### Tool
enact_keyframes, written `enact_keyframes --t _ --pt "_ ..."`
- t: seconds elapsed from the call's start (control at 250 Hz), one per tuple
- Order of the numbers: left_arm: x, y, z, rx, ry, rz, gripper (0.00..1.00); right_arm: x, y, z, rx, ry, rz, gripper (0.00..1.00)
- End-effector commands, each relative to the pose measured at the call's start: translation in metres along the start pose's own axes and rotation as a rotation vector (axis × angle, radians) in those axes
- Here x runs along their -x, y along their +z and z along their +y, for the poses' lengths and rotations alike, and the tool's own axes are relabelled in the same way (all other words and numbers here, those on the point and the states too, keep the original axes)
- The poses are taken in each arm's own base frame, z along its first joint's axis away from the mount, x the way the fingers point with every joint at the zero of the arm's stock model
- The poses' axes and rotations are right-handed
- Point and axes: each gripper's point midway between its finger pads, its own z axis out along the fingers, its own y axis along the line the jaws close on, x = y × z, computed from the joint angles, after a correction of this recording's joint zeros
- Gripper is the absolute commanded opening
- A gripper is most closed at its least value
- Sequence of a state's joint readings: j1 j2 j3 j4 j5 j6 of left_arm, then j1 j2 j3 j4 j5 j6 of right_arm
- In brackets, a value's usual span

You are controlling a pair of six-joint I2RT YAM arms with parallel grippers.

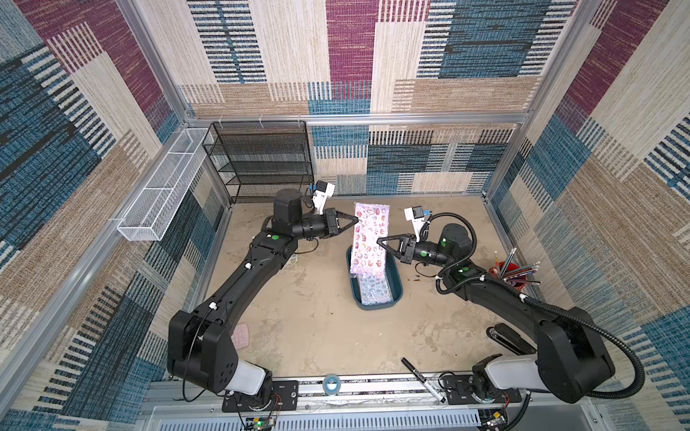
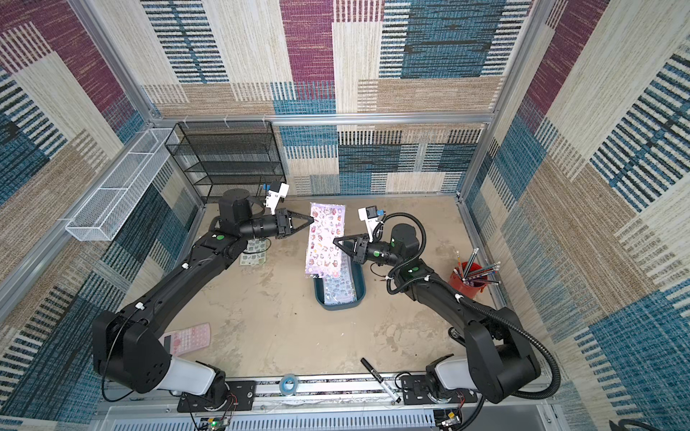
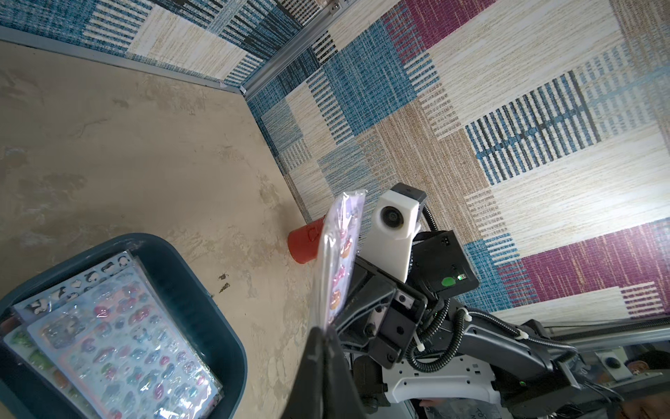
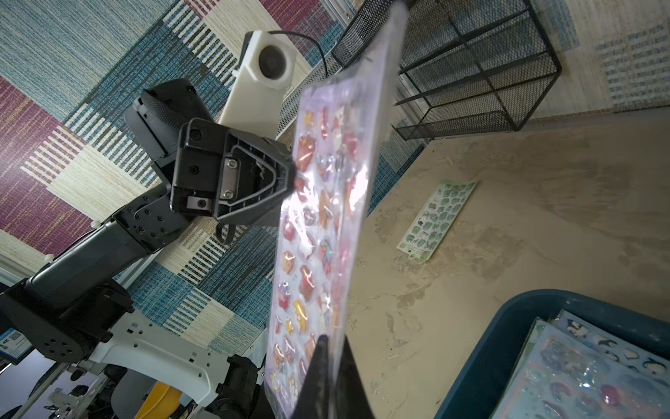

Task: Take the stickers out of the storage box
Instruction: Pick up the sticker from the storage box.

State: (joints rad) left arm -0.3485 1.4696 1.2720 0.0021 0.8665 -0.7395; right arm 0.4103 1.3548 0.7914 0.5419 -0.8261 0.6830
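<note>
Green sheet (image 2: 253, 254) lies flat on the table (image 1: 317, 317) left of the box (image 1: 395, 278), so it counts as out. Left gripper (image 1: 356, 220) and right gripper (image 1: 379, 242) are each clamped tight on opposite long edges of the lilac sheet (image 1: 369, 231), holding it tilted in the air above the box's far end. This is probably a two-arm hold to stop it flopping, or a pass-over. The other stickers (image 1: 373, 291) sit stacked inside the box, not yet removed.
</note>
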Motion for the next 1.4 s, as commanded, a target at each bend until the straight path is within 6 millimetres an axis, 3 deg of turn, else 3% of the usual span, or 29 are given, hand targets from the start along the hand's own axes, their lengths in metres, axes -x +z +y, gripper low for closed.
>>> enact_keyframes --t 0.0,0.072,0.224,0.232,0.252,0.26,0.676,0.828,0.952,1.108,1.396 --pt "0.004 -0.005 -0.005 0.01 0.044 -0.026 0.42 0.005 -0.001 0.001 -0.012 -0.009 -0.016 0.0" --pt "0.003 -0.009 -0.003 0.044 0.062 -0.033 0.53 0.006 0.0 0.0 -0.024 -0.009 -0.016 0.0" --pt "-0.004 -0.018 0.004 0.109 0.092 -0.031 0.65 0.013 0.001 0.0 -0.041 -0.014 -0.022 0.0" --pt "-0.004 -0.018 0.004 0.112 0.094 -0.031 0.7 0.013 0.001 0.0 -0.043 -0.015 -0.023 0.0" --pt "-0.005 -0.019 0.004 0.118 0.098 -0.032 0.97 0.013 0.001 0.0 -0.043 -0.015 -0.022 0.0" --pt "-0.005 -0.02 0.004 0.12 0.098 -0.033 1.0 0.014 0.002 0.0 -0.044 -0.015 -0.023 0.0" --pt "0.013 -0.073 0.019 0.206 0.157 -0.309 0.99 0.014 0.016 -0.014 -0.217 -0.093 0.01 0.0" --pt "0.005 -0.066 0.033 0.24 0.128 -0.23 0.95 0.011 0.028 -0.012 -0.199 -0.093 0.031 0.0" --pt "-0.003 -0.055 0.043 0.24 0.087 -0.142 1.0 0.007 0.038 -0.01 -0.19 -0.102 0.052 0.0" --pt "-0.01 -0.05 0.053 0.26 0.056 -0.079 0.92 0.002 0.045 -0.015 -0.206 -0.098 0.069 0.0" --pt "-0.023 -0.049 0.059 0.268 0.043 -0.031 0.87 -0.006 0.057 -0.016 -0.169 -0.083 0.105 0.0"
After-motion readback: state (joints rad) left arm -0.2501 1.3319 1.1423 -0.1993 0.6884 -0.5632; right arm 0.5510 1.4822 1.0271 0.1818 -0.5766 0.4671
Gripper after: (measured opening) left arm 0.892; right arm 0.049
